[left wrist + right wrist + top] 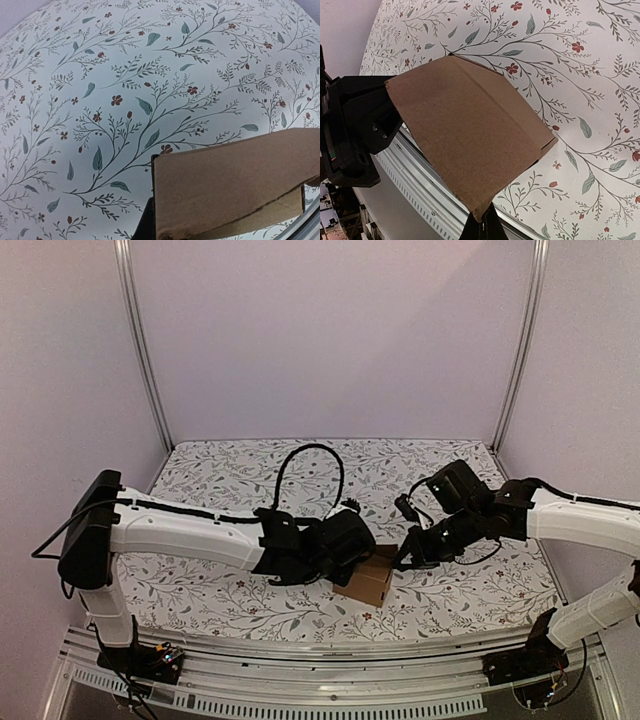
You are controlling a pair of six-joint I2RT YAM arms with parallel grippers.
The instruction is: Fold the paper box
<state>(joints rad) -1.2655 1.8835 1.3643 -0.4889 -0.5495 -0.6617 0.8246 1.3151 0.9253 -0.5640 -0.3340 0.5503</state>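
- Top external view: the paper box (367,580), plain brown cardboard, sits on the floral desk (230,465) between the two arms, near the front edge.
- Left jaws are pressed together at the box's left side.
- Right jaws are together too, tips touching a box edge.

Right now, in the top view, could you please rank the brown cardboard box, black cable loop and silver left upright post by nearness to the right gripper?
From the right gripper:
1. Brown cardboard box, just to its left.
2. Black cable loop, behind and left.
3. Silver left upright post, far back-left.
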